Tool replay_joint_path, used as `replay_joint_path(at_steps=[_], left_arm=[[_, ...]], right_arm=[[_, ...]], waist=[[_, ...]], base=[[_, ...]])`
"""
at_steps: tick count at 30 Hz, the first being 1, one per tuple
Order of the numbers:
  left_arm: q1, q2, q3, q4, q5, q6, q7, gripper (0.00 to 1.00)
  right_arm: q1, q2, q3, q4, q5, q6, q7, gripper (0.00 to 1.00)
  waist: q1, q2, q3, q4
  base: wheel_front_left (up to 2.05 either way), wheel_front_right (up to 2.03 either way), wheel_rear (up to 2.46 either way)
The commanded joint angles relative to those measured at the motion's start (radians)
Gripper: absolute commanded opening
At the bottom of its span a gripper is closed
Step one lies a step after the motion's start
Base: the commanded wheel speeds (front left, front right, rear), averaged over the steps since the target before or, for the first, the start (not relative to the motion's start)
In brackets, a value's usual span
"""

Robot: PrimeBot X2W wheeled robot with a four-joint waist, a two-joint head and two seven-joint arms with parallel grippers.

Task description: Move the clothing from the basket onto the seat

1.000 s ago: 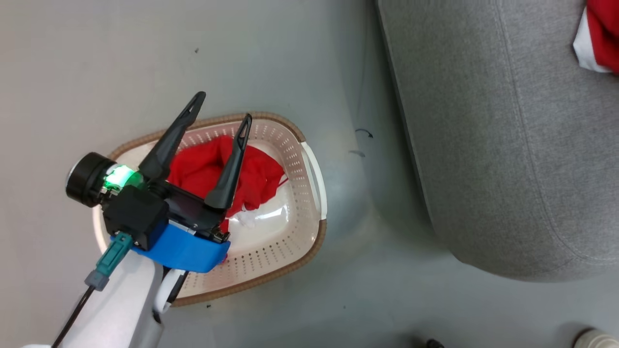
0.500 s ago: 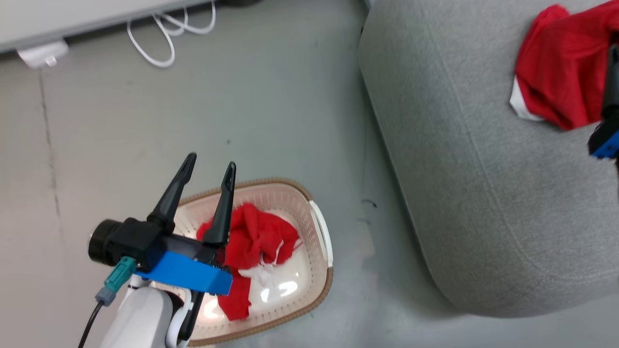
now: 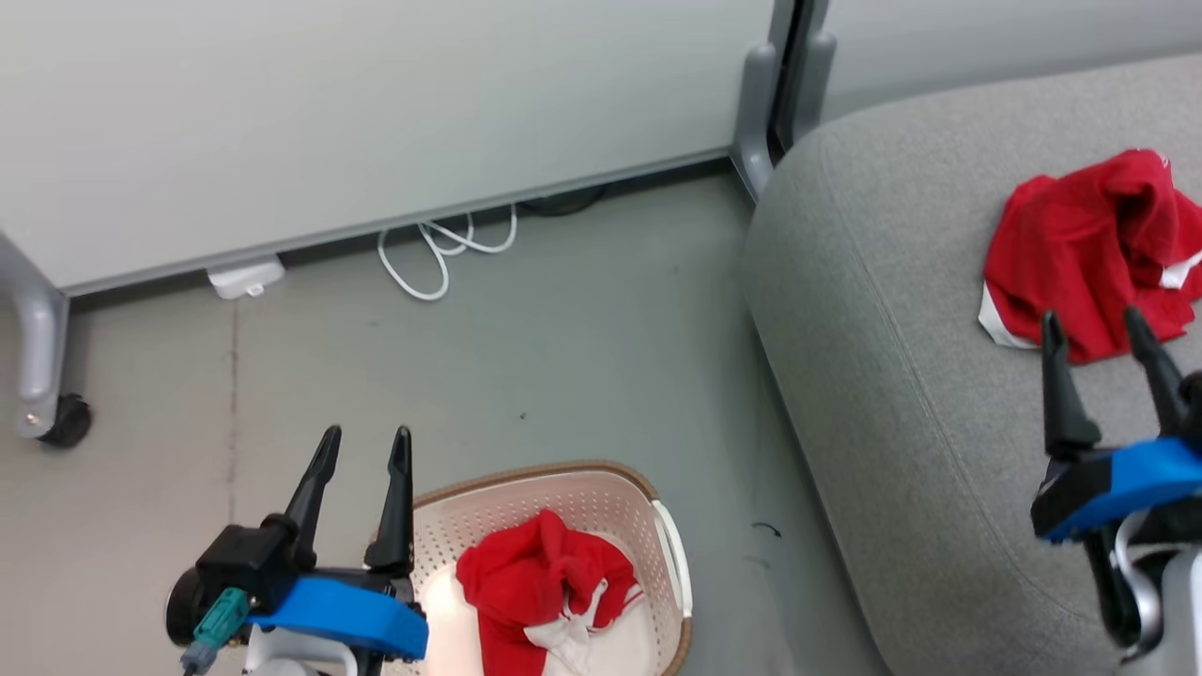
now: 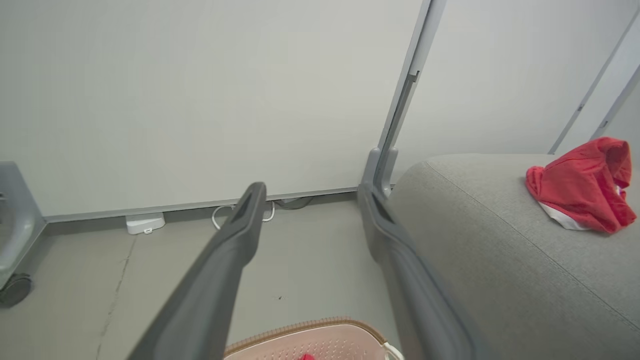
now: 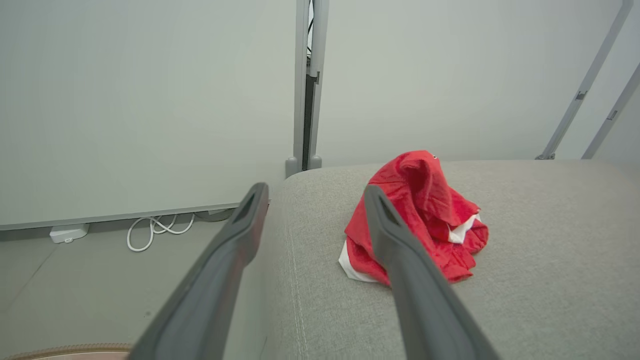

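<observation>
Left gripper [image 3: 366,437] sits up beside the basket [image 3: 526,469], at its left rim in the head view. The fingers are parted to their full gap with nothing between them, and the left wrist view confirms it: only bare floor [image 4: 310,260] and wall show through that gap. The basket stands on the floor just off the left edge of the seat [image 3: 892,376], close but not touching. Inside it lies one red garment [image 3: 540,582], bunched against the right half of the basin with a twist of white trim showing at its lower side (the bottom of the basket runs out of the picture, so its full extent can't be told).

Over to the right gripper [image 3: 1091,319]: it is above the seat cushion, jaws apart and empty, with the tips pointing at the second red garment [image 3: 1080,244]. That one is crumpled in a heap on the seat, well in from the left edge, with a white panel peeking out at its lower left. From the right wrist view the right finger [image 5: 400,250] crosses in front of the heap; whether it touches the cloth, I can't tell. A white cable [image 3: 441,253] is looped along the foot of the wall.
</observation>
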Motion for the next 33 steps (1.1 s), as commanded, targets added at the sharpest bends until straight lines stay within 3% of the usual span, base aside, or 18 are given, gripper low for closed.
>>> replay_joint_path(at_steps=[1,11,33], left_arm=[[0.014,-0.006,0.016,0.01,0.004,0.001,-0.005,1.0],[0.057,-0.025,0.088,0.058,0.019,0.001,-0.005,1.0],[0.072,-0.027,0.131,0.101,0.044,-0.014,-0.005,1.0]], right_arm=[[0.053,0.019,0.007,-0.038,-0.01,0.0,-0.005,1.0],[0.257,0.075,0.094,-0.162,-0.024,0.0,-0.044,1.0],[0.322,0.084,0.177,-0.106,0.015,0.0,-0.054,1.0]], waist=[[0.0004,-0.0001,-0.04,0.032],[0.0004,-0.0001,-0.111,0.114],[0.0004,-0.0001,-0.139,0.155]], base=[[0.0,0.0,0.0],[0.0,0.0,0.0],[0.0,0.0,0.0]])
